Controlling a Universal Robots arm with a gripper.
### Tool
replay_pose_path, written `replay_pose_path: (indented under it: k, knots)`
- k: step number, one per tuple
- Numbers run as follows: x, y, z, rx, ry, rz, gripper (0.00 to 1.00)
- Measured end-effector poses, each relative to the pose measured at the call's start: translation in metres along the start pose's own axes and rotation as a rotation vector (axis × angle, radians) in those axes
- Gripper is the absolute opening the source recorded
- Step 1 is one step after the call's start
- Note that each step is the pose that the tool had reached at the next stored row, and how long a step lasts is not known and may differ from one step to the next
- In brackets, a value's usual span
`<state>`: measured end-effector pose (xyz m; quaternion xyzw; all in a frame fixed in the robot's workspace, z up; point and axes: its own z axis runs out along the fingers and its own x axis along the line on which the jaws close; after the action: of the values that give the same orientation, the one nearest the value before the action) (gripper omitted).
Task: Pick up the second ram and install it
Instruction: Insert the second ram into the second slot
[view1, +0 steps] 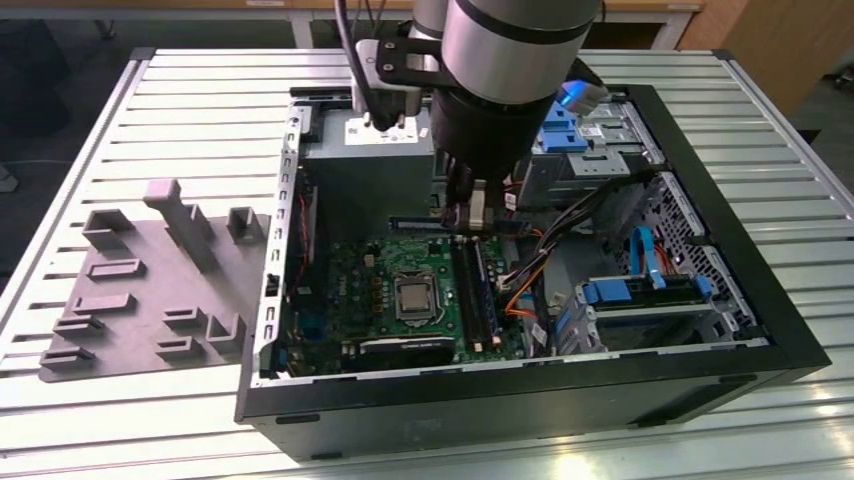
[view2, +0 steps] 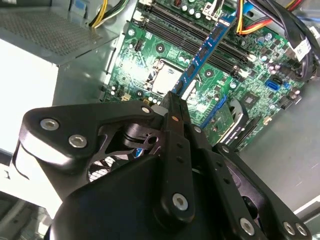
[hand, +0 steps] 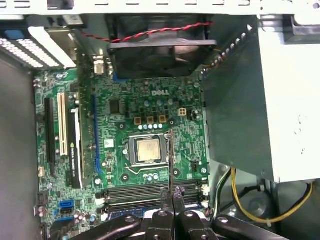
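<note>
Gripper (view2: 174, 100) clamped shut on the second ram (view2: 207, 53), inside the open computer case (view1: 534, 412).
In the second wrist view the fingertips pinch the stick's near end. Its blue board reaches away from them toward the black memory slots (view2: 172, 22) of the green motherboard (view2: 142, 62) beyond.

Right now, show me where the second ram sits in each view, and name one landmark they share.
Exterior view: the second ram is the thin dark strip reaching from the claw toward the exterior view's left.
Second wrist view: a blue strip running out from the claw over the motherboard.
First wrist view: edge-on, a thin line past the processor socket.
Shared landmark: the processor socket.
</note>
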<state>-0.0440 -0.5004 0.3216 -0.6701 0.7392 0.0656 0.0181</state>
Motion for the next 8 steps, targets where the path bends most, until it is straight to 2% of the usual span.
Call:
replay_pose_path:
  k: [8]
  knots:
    - [0.0, 0.0, 0.0002, 0.0137, -0.0087, 0.118, 0.11]
